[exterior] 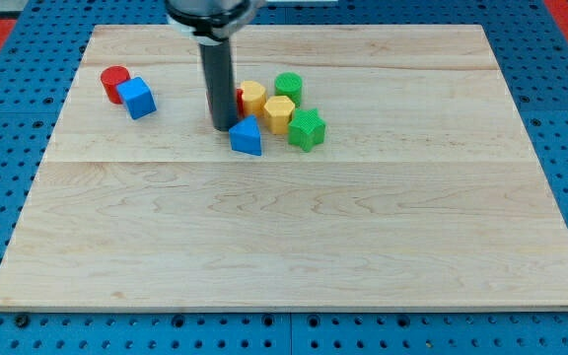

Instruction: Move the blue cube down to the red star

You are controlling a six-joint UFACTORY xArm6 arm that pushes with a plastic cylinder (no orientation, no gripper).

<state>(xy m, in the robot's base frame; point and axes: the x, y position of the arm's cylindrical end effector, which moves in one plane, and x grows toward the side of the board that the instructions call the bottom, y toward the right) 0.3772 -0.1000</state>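
The blue cube [138, 98] sits at the upper left of the wooden board [294, 227], touching a red cylinder [114, 83] on its upper left. My dark rod comes down from the view's top; my tip [223, 127] rests on the board to the right of the blue cube, right beside the left edge of a cluster of blocks. A sliver of a red block [240, 100], mostly hidden behind the rod, shows at the cluster's left; its shape cannot be made out. A blue triangular block [247, 136] lies just right of and below my tip.
The cluster at upper centre also holds a yellow block [253, 97], a yellow hexagonal block [279, 113], a green cylinder [288, 86] and a green star-like block [307, 129]. Blue pegboard surrounds the board.
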